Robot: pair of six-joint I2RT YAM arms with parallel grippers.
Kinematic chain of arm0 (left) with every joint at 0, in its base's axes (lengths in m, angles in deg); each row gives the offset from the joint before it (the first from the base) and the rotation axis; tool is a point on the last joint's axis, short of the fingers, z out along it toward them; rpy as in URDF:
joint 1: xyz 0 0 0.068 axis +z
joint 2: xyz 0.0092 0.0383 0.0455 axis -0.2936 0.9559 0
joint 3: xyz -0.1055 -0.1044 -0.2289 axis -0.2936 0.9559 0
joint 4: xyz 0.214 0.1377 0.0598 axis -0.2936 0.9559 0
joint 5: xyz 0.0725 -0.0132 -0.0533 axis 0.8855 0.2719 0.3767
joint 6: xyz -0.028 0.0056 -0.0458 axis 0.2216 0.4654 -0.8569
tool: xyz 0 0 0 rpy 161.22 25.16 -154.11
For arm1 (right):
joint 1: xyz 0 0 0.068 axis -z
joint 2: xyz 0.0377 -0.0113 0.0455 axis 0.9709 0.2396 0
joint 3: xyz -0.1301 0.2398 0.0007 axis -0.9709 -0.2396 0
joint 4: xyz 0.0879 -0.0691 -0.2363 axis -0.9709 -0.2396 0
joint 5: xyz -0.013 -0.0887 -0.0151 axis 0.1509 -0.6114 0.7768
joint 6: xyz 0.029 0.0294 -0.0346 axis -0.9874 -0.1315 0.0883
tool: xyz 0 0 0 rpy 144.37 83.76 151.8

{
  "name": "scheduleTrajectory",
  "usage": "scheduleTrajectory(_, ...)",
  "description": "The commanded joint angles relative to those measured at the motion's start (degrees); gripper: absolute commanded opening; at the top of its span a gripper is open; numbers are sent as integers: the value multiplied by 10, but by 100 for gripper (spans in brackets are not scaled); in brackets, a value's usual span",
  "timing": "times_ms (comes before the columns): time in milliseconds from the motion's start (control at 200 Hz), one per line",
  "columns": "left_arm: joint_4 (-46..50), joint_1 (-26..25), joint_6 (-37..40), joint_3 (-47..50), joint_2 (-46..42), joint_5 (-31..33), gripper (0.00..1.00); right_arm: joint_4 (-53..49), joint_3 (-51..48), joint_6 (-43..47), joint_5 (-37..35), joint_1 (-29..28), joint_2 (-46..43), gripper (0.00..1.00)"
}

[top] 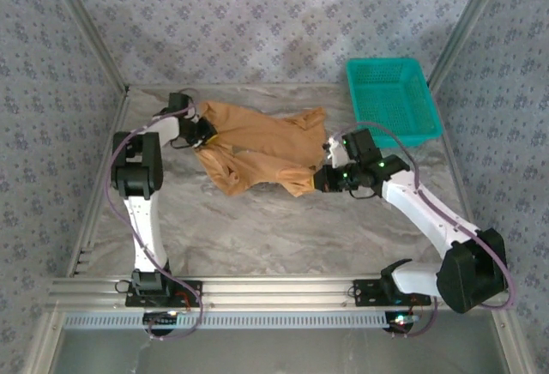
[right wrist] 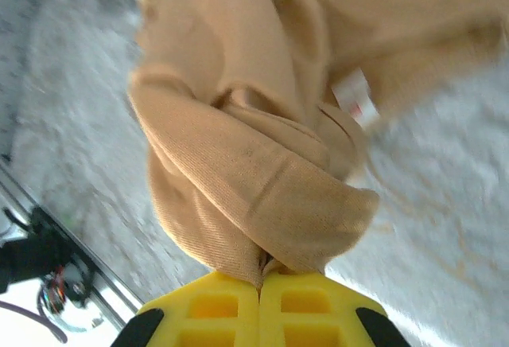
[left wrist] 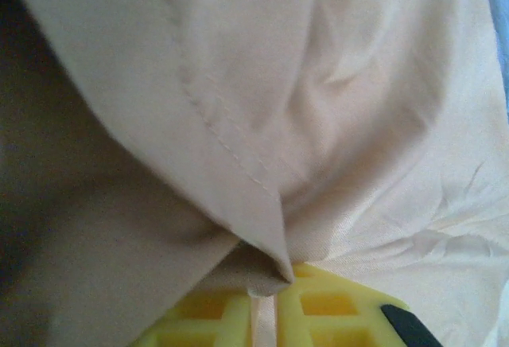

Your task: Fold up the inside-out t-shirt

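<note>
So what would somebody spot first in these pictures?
The crumpled orange-brown t-shirt catches the eye first, bunched up in the middle of the marbled table. The left gripper pinches its left end and the right gripper pinches its right end, both shut on the cloth. Next comes the bright teal basket at the far right corner.
</note>
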Motion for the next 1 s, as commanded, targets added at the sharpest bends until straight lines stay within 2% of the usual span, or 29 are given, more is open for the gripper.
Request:
scheduleTrajectory(0,55,46,-4,42,-2,56,12,-39,-47,-35,-11,2,-32,0)
scheduleTrajectory(75,56,50,1,43,-13,50,11,-49,-74,-53,-6,3,-52,0)
scheduleTrajectory(165,50,46,4,49,-21,48,11,-62,-91,-69,-1,6,-76,7)
scheduleTrajectory(280,47,34,9,56,-33,48,10,-73,-99,-82,-31,19,-108,43)
scheduleTrajectory(325,39,27,8,63,-42,49,10,-67,-102,-89,-43,26,-119,48)
scheduleTrajectory(420,31,8,11,70,-62,50,11,-18,-100,-100,-54,31,-114,50)
scheduleTrajectory(505,31,-9,13,75,-79,49,12,6,-66,-96,-61,3,-67,43)
scheduleTrajectory(555,30,-15,13,82,-93,49,12,20,-40,-91,-74,-29,-22,40)
scheduleTrajectory(715,45,-23,25,112,-157,76,15,46,74,-62,-100,-116,151,40)
scheduleTrajectory(859,72,-33,45,148,-220,108,17,5,202,-24,-136,-160,289,44)
scheduleTrajectory(994,88,-50,56,183,-273,119,17,-47,255,-7,-199,-176,337,44)
